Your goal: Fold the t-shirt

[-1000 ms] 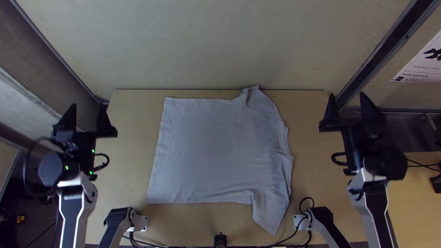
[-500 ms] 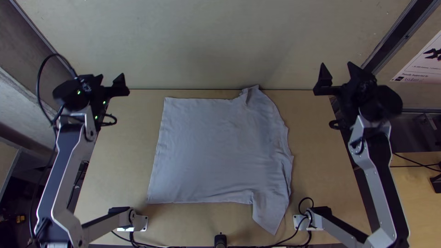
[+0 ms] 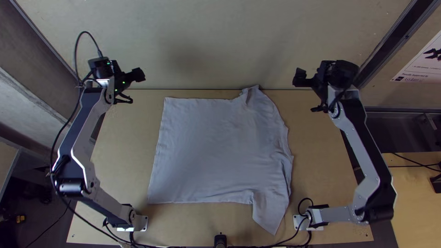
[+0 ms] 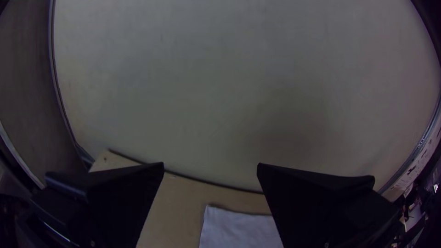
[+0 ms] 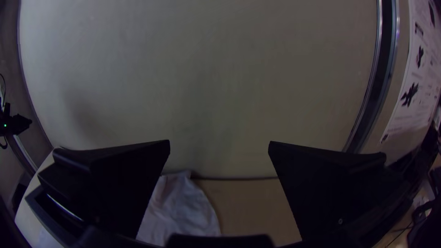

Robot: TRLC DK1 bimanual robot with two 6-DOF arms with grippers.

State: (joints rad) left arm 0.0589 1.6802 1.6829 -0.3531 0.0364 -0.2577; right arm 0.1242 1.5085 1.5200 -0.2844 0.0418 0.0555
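Note:
The left gripper (image 3: 138,75) hangs above the table's far left corner, beyond the cloth's left edge. Over the far right part of the table is the right gripper (image 3: 301,78). A pale grey t-shirt (image 3: 216,151) lies mostly flat, its left side straight, its right side rumpled, with a flap pointing to the near edge and a bunched bit at the far edge. In the left wrist view the left gripper (image 4: 210,167) is open beside the shirt's corner (image 4: 236,229). The right wrist view has the right gripper (image 5: 219,144) open, near the wrinkled shirt part (image 5: 181,213).
The light wooden table (image 3: 321,170) ends at a pale wall panel (image 3: 206,41) behind it. Dark frame posts stand at both sides. Cables run along the near edge past a small black device (image 3: 220,240). A printed sheet (image 3: 420,62) is at the right.
Both arms have reached farther up the picture, and their grippers have swung inward, the left one to the right and the right one to the left. The shirt has stayed put.

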